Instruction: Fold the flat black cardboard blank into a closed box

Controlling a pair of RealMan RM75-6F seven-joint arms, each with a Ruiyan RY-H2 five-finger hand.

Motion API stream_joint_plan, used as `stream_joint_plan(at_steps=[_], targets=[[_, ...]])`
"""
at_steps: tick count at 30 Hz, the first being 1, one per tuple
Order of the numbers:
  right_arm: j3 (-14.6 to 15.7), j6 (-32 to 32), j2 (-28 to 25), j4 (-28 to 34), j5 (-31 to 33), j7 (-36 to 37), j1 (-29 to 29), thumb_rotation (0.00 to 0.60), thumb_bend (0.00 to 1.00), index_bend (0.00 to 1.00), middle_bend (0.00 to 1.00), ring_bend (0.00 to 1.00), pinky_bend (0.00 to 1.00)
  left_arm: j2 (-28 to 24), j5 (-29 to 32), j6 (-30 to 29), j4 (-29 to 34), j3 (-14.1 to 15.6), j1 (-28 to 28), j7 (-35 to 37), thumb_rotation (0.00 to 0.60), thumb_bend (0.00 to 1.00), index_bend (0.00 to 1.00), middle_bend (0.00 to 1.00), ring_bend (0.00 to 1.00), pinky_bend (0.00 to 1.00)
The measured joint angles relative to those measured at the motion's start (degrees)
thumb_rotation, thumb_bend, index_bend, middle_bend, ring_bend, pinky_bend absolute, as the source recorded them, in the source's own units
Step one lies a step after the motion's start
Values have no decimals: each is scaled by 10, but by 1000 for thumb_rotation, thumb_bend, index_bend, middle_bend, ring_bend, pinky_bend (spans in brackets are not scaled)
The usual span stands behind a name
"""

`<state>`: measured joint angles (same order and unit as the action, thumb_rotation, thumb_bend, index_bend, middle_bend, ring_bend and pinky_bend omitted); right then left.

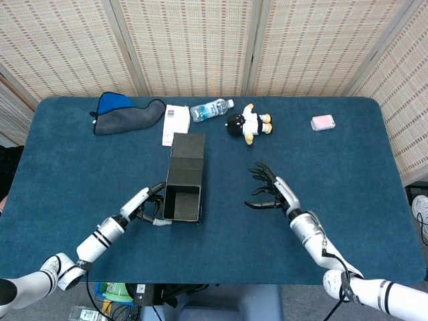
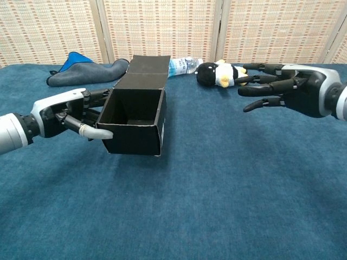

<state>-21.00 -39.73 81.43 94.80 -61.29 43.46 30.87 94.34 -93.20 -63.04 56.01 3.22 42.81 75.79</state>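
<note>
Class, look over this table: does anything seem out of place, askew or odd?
The water bottle lies on its side, and the plush toy is toppled beside it. The black box, gripped by the left hand, is open-ended, its flap unfolded.

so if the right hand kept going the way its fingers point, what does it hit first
Probably the black box: the right hand points left toward its right wall, with only bare table between. Height is hard to judge.

The open-topped black cardboard box (image 1: 182,186) sits just right of the left hand (image 1: 143,207) fingers (image 2: 92,131); right hand (image 1: 272,192) fingers (image 2: 259,90) spread well right of it.
</note>
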Motion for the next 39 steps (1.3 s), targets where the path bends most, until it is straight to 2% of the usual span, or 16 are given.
stream_joint_plan(at_steps=[7, 13, 19, 26, 33, 39], targets=[[-44, 104, 37, -54, -12, 141, 33, 600, 84, 0, 30, 55, 213, -27, -2, 2, 65, -2, 4, -39, 600, 227, 317, 303, 611, 693], [-83, 160, 85, -105, -37, 232, 56, 600, 103, 0, 29, 54, 212, -39, -3, 13, 100, -3, 10, -59, 600, 227, 316, 304, 611, 693], [-114, 194, 136, -163, -80, 298, 78, 600, 108, 0, 29, 54, 212, -43, -3, 25, 116, -1, 15, -69, 600, 227, 316, 303, 611, 693], [-139, 198, 174, -207, -121, 356, 101, 600, 130, 0, 30, 54, 212, -42, 0, 42, 119, 1, 20, -70, 600, 227, 316, 303, 611, 693], [-133, 156, 180, -201, -202, 425, 112, 600, 138, 0, 49, 54, 213, -42, 4, 65, 113, 6, 25, -66, 600, 227, 316, 303, 611, 693], [-86, 86, 155, -189, -283, 492, 126, 600, 139, 0, 65, 54, 213, -40, 8, 83, 98, 9, 30, -46, 600, 227, 308, 303, 611, 693]])
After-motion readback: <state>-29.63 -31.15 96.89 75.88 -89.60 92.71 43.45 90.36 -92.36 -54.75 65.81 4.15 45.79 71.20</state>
